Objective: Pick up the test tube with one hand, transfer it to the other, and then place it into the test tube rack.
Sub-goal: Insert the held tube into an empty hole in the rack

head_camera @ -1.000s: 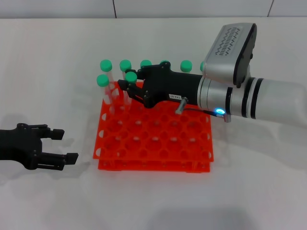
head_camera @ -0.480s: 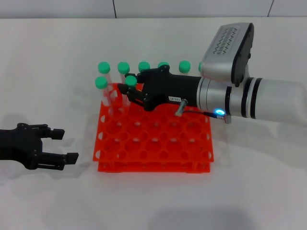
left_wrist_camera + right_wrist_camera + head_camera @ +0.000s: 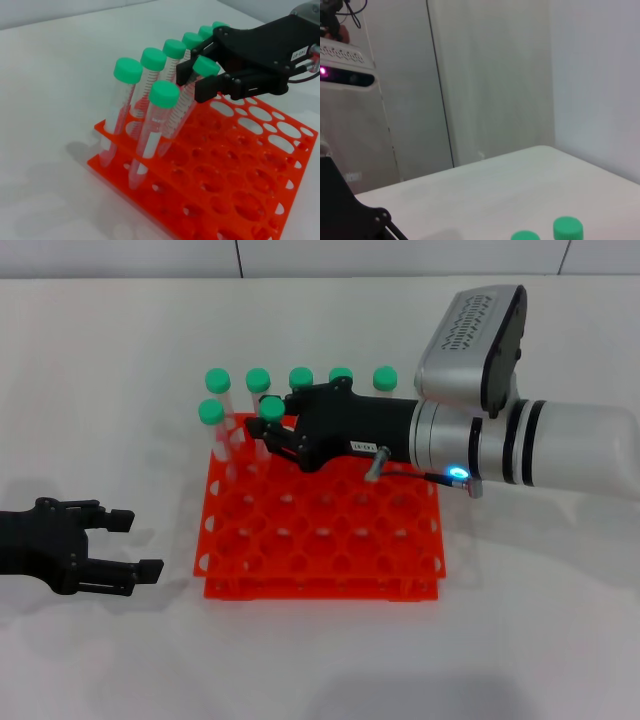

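Upper centre of the head view: right gripper (image 3: 268,427) reaching in from the right over the far rows of the test tube rack (image 3: 320,530), fingers clamped just under the green cap of the test tube (image 3: 269,420), its lower end already down in a second-row hole and leaning among the other capped tubes (image 3: 300,380) standing along the rack's back edge. Lower left of the same view: left gripper (image 3: 128,543) low over the white table (image 3: 120,360), well apart from the rack, fingers spread with nothing between them.
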Motion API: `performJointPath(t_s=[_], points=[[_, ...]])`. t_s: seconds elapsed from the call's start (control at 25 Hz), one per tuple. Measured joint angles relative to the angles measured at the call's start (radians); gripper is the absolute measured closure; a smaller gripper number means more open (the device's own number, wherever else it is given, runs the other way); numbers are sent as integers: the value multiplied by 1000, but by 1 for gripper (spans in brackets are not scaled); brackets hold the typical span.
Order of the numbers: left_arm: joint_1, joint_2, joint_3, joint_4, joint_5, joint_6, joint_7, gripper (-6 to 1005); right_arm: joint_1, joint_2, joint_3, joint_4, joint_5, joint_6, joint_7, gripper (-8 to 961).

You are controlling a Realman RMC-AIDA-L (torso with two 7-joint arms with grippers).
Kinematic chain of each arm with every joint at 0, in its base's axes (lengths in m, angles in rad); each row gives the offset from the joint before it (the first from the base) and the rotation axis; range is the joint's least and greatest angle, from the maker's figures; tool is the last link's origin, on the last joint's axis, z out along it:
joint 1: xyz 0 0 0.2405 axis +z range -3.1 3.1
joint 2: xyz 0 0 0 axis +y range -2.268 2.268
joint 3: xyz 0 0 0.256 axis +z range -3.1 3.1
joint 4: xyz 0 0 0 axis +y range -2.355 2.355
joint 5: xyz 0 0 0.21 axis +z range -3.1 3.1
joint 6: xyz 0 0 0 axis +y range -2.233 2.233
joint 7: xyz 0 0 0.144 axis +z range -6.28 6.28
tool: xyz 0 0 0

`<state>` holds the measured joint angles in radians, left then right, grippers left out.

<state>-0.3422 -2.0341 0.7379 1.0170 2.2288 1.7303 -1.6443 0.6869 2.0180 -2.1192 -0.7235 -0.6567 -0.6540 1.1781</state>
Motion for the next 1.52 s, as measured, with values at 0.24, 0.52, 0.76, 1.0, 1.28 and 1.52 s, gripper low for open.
performJointPath(t_s=[0.24, 0.52, 0.76, 1.0, 1.28, 1.52], points=[[2, 0, 0, 0, 0, 0, 1, 124, -7, -3, 2, -15, 0, 0, -1, 692], [3, 0, 0, 0, 0, -1, 1, 124, -4, -5, 2, -16, 0, 0, 9, 693], [3, 0, 0, -9, 0, -4, 2, 124, 0, -8, 2, -16, -5, -3, 23, 693], [2, 0, 0, -13, 0, -9, 2, 123, -2, -9, 49, -31, -131, -6, 117, 693], [3, -1, 0, -14, 0, -11, 3, 123, -45, -6, 93, -89, -238, -10, 171, 694], [3, -2, 0, -14, 0, -11, 3, 123, -51, -7, 93, -90, -239, -20, 179, 694]])
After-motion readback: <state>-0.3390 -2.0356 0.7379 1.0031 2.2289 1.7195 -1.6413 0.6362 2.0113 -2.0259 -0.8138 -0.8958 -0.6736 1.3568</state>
